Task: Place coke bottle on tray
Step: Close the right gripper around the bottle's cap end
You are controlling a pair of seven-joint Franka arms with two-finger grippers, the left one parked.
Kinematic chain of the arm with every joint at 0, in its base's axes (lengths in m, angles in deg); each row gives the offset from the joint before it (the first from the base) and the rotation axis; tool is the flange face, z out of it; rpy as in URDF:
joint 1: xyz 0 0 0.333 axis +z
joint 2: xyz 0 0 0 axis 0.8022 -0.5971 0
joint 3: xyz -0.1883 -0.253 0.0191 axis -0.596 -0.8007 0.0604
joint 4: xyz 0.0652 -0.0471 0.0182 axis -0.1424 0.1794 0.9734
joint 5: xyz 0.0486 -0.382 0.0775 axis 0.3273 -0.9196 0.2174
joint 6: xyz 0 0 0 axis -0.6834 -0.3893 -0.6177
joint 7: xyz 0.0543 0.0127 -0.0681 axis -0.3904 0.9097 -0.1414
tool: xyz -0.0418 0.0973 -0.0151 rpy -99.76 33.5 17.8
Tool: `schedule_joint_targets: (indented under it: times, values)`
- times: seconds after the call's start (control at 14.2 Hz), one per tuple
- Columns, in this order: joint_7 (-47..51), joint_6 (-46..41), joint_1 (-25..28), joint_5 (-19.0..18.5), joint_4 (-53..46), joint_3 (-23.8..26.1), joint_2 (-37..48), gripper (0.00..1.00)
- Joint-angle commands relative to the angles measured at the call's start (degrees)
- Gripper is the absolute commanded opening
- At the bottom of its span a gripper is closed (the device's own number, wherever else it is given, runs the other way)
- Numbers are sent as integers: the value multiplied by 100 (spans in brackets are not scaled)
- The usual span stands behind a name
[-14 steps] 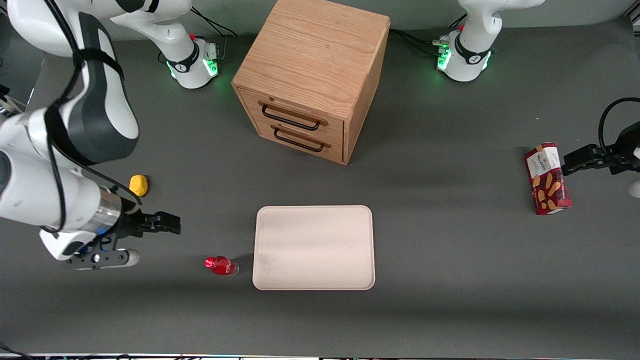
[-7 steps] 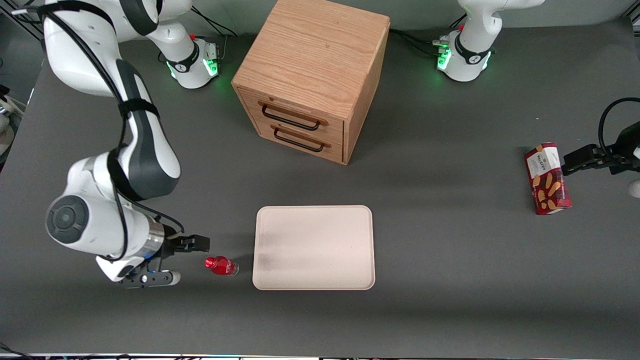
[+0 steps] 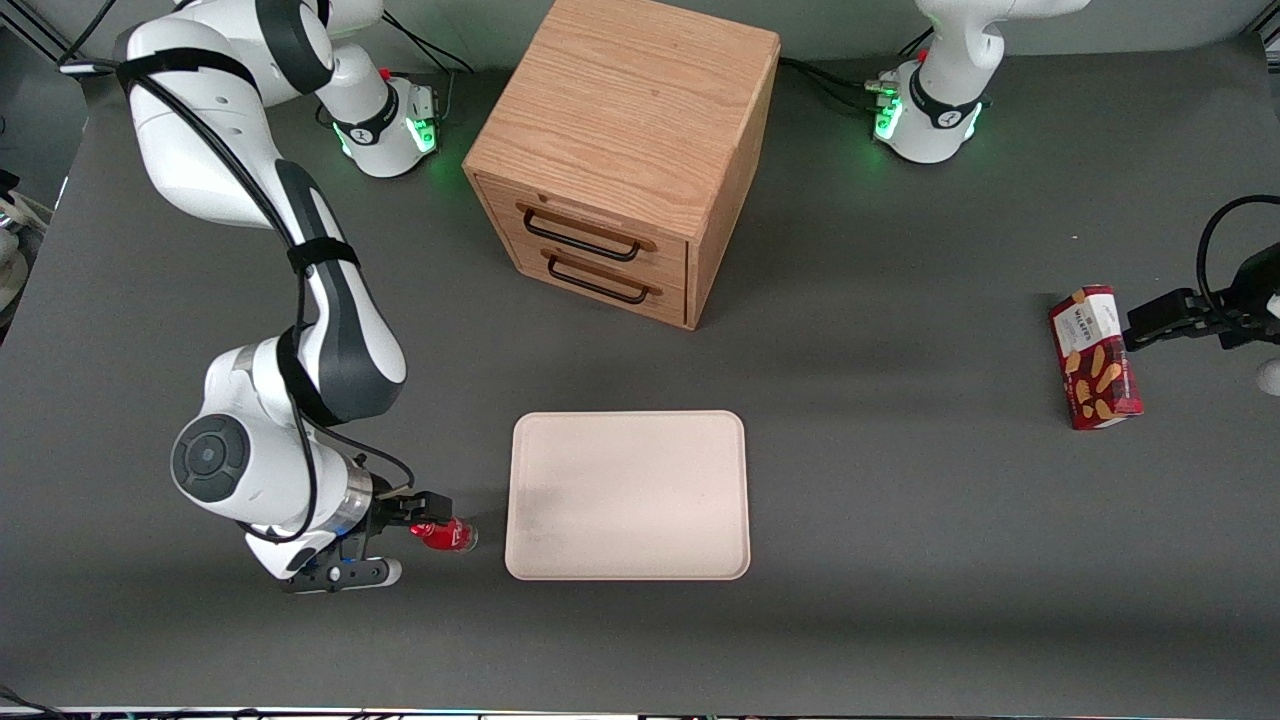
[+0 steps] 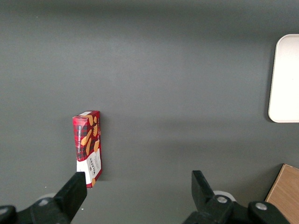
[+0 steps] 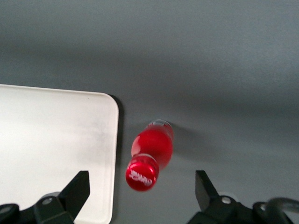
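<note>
The coke bottle (image 3: pixel 445 535) is small, with a red cap, and stands on the dark table just beside the tray's short edge at the working arm's end. The pale cream tray (image 3: pixel 627 495) lies flat in front of the wooden cabinet, nearer the front camera. My right gripper (image 3: pixel 424 512) hovers over the bottle. In the right wrist view the gripper (image 5: pixel 140 193) is open, its two black fingers (image 5: pixel 77 186) spread wide with the bottle's cap (image 5: pixel 141 173) between them and untouched. The bottle (image 5: pixel 154 147) stands a small gap away from the tray (image 5: pixel 51 140).
A wooden cabinet (image 3: pixel 625 150) with two drawers stands farther from the front camera than the tray. A red biscuit box (image 3: pixel 1095 357) lies toward the parked arm's end of the table; the left wrist view shows the box (image 4: pixel 87 149) and the tray's edge (image 4: pixel 285 79).
The right arm has swung in from the working arm's end of the table toward the tray. Its open gripper now sits over the bottle. The bottle and tray have not moved.
</note>
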Motion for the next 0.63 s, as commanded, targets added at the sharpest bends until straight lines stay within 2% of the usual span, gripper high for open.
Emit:
schedule_joint_targets:
  times: [0.0,0.14,0.28,0.49,0.56]
  values:
    - [119,124,1,-129,-203,56,-227,100]
    - [93,186,1,-129,-177,56,-262,100]
    - [75,221,-7,-164,-89,56,-271,94]
    - [58,230,-7,-191,-10,56,-262,74]
    - [57,230,-7,-191,-10,56,-262,63]
